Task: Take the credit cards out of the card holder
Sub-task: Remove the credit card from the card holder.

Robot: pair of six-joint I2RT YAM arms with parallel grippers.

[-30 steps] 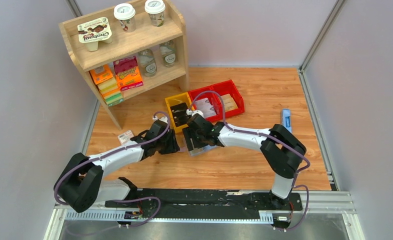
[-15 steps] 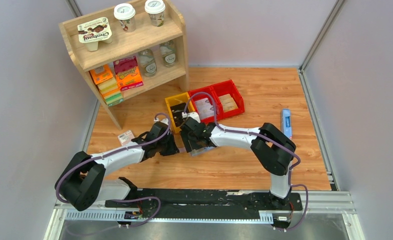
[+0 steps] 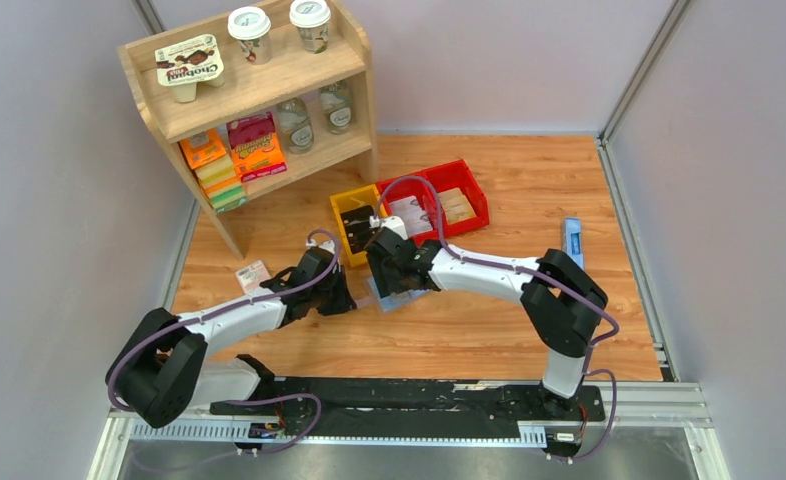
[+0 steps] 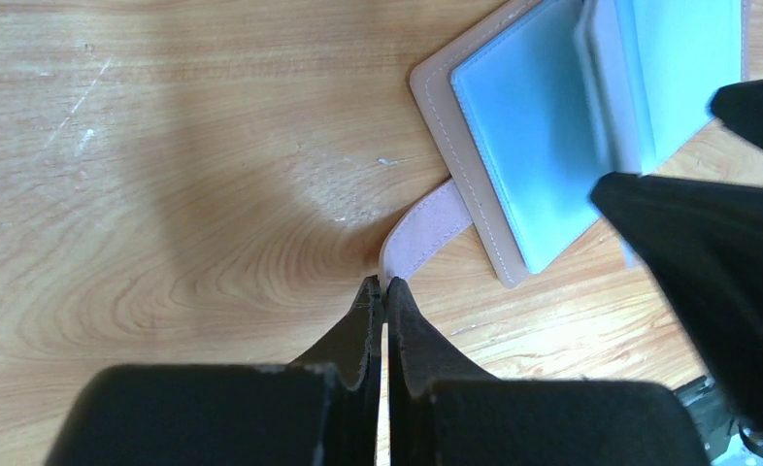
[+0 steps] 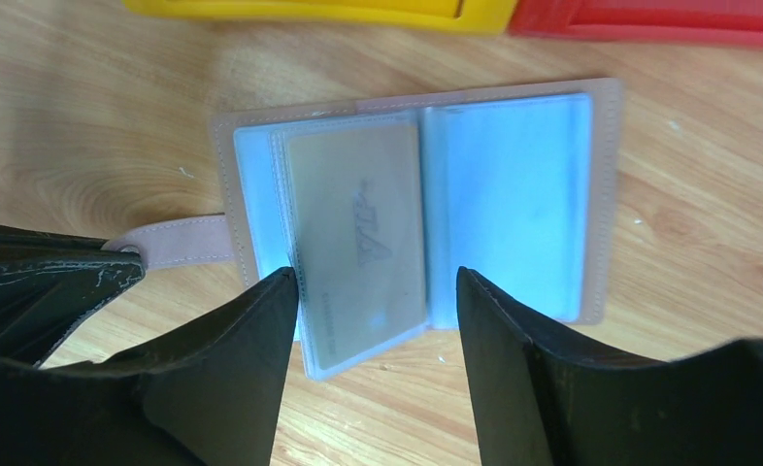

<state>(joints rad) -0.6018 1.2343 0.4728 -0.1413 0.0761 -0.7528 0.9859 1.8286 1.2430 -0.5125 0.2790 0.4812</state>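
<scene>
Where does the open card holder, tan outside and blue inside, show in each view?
Top external: the tan-and-blue card holder lies at table centre, mostly beneath the right gripper.
Left wrist: upper right.
Right wrist: centre, above the open fingers.
Shared landmark: the left gripper, shut on the holder's tan strap.

A high camera looked down on the whole tabletop, arm bases at 6 o'clock. Both wrist cameras hung close above it, sharing the open card holder, at 1 o'clock from the left.
</scene>
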